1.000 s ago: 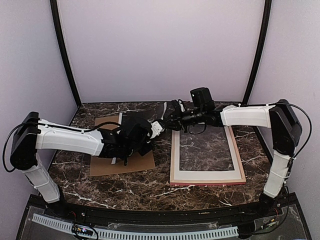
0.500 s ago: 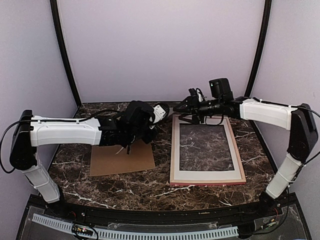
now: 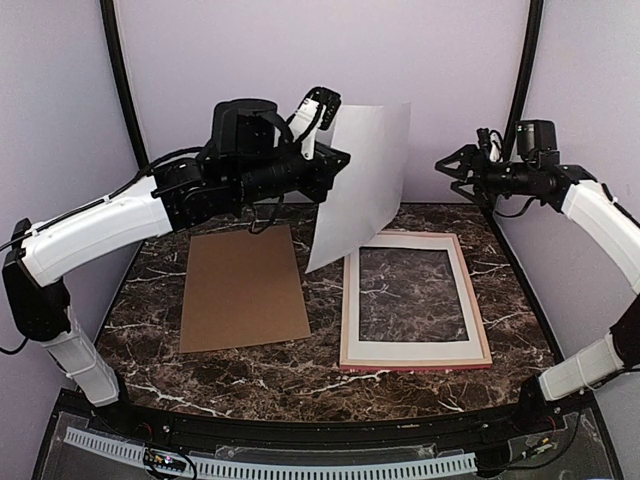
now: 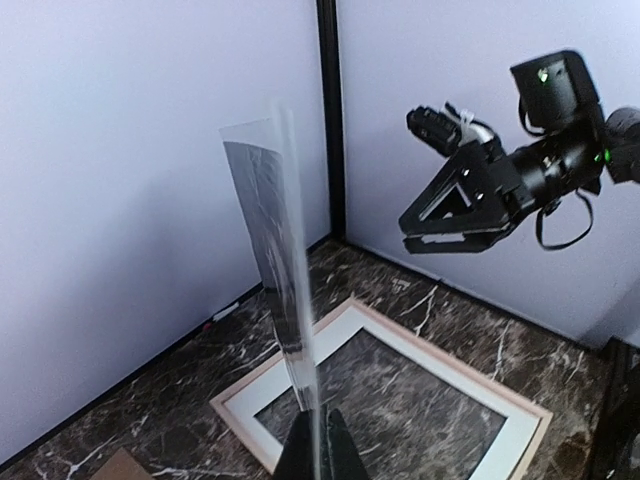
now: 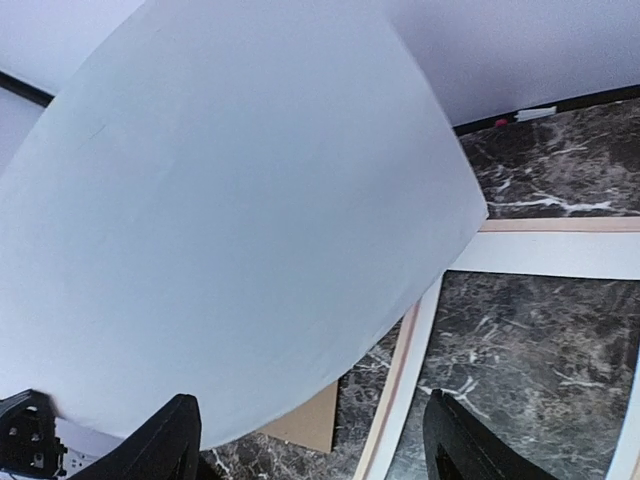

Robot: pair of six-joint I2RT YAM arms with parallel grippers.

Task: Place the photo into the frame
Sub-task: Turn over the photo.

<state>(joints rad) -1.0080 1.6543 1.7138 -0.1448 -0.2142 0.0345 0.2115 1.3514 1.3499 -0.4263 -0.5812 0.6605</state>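
Pinching the photo [image 3: 360, 185] upright — left tool [image 4: 315, 450] (clamped), right tool [image 3: 446, 170] spread, well apart

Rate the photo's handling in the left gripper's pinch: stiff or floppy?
Probably semi-stiff: the photo holds its shape from a one-edge pinch in the left gripper. Likely bendy: its white back bows in the right wrist view. Seemingly thin and light, so it may buckle if pushed against the frame.
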